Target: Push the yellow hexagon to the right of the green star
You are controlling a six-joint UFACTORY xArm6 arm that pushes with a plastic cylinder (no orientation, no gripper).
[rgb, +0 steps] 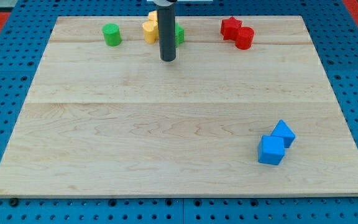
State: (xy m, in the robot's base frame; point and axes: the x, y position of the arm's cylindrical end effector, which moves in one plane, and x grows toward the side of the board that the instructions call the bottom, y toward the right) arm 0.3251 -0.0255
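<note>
My tip (168,59) rests on the board near the view's top, just below a cluster of blocks. Yellow blocks (150,28) sit to the upper left of the rod; I cannot tell which is the hexagon, as the rod hides part of them. A green block (179,34), partly hidden behind the rod, peeks out on its right; its shape is unclear. A green cylinder (111,34) stands further to the view's left.
A red star (230,27) and a red cylinder (244,38) touch at the top right. Two blue blocks (271,150) (283,133) sit together at the bottom right. The wooden board (179,124) lies on a blue pegboard.
</note>
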